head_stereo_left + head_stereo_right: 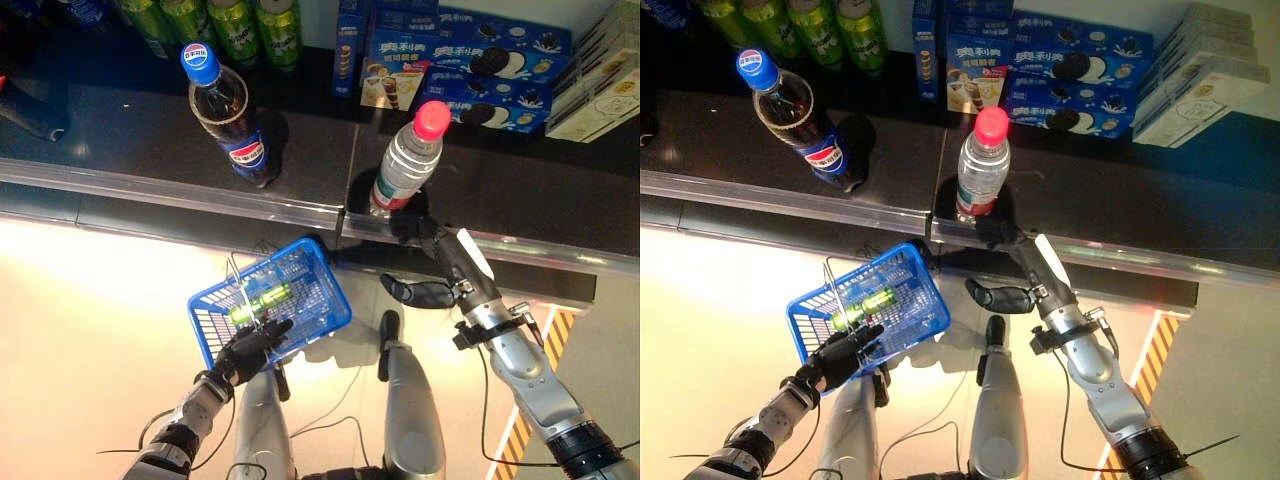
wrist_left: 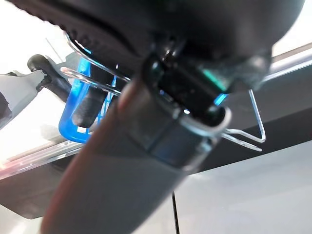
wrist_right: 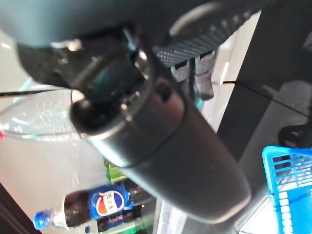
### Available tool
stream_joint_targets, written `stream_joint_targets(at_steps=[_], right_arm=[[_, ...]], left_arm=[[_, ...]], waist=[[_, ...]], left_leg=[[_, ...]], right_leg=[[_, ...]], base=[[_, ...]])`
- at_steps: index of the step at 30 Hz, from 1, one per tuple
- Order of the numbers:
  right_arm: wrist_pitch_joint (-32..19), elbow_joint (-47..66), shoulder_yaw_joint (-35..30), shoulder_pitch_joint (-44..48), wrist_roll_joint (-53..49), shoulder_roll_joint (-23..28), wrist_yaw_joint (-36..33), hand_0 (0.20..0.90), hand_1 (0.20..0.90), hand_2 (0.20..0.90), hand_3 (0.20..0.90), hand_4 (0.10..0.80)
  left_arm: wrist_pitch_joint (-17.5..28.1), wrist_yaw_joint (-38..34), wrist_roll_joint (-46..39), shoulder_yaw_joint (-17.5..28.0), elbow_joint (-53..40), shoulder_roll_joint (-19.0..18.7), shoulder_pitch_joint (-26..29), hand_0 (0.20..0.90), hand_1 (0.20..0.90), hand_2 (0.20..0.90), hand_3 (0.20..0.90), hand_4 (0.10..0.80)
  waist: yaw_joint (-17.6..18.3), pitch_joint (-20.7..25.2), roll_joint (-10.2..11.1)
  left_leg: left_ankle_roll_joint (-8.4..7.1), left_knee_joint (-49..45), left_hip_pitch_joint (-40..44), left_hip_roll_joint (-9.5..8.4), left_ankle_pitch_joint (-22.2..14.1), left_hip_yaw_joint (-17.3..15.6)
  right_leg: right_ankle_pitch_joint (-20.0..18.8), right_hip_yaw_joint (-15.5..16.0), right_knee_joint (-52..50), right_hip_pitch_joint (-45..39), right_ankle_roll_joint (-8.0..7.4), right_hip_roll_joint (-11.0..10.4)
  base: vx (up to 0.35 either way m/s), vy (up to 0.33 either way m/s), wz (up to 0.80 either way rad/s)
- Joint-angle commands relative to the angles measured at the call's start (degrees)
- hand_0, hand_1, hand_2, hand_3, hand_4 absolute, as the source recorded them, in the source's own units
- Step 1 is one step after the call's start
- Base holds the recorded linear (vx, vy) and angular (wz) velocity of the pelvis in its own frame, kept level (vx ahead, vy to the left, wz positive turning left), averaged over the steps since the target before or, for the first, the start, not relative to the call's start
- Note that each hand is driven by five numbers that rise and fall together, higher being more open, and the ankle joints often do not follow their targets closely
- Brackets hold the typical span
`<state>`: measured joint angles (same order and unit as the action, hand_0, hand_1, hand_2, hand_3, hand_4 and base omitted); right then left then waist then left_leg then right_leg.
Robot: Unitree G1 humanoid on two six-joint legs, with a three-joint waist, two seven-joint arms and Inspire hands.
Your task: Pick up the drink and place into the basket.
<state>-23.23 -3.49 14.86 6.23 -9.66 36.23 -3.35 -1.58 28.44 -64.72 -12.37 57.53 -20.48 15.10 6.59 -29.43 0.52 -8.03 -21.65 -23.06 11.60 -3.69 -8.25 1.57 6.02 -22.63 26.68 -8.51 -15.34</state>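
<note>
A clear water bottle (image 1: pixel 405 165) with a red cap stands at the front edge of the dark shelf (image 1: pixel 150 140). My right hand (image 1: pixel 445 260) reaches up to it. Its straight fingers (image 1: pixel 418 230) are at the bottle's base and the thumb stands off to the side, so the hand is open. The bottle also shows in the right wrist view (image 3: pixel 39 117). My left hand (image 1: pixel 250 350) is shut on the thin wire handles (image 2: pixel 243 134) of the blue basket (image 1: pixel 325 278), held up low at the left. A green drink (image 1: pixel 262 298) lies in the basket.
A cola bottle (image 1: pixel 232 120) with a blue cap stands on the shelf to the left of the water bottle. Green cans (image 1: pixel 240 25) stand at the back left. Blue cookie boxes (image 1: pixel 480 65) and pale boxes (image 1: pixel 600 95) are at the back right.
</note>
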Motion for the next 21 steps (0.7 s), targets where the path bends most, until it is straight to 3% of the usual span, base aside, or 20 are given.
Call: stream_joint_targets(at_steps=[1,21], right_arm=[[-9.67,10.42,-8.92,1.74,-5.81,-1.17,-5.04,0.900,0.900,0.900,0.900,0.800],[-11.76,13.98,-14.16,2.62,-6.33,-1.85,-8.31,0.900,0.900,0.900,0.900,0.800]], left_arm=[[1.03,8.48,-3.35,1.92,-3.53,1.08,-6.00,0.300,0.300,0.300,0.200,0.100],[1.10,9.41,-2.43,3.15,-2.55,1.79,-6.37,0.300,0.300,0.300,0.200,0.100]], waist=[[0.69,4.16,1.36],[0.75,3.40,1.28]], left_leg=[[0.30,-2.58,0.04,4.15,0.38,0.14],[0.52,-3.52,0.14,4.19,-0.11,-0.51]], right_leg=[[-4.62,-1.67,4.58,-1.55,-2.83,-3.72],[-4.18,-1.33,4.50,-2.58,-2.26,-3.40]], base=[[0.000,0.000,0.00],[0.002,0.001,0.00]])
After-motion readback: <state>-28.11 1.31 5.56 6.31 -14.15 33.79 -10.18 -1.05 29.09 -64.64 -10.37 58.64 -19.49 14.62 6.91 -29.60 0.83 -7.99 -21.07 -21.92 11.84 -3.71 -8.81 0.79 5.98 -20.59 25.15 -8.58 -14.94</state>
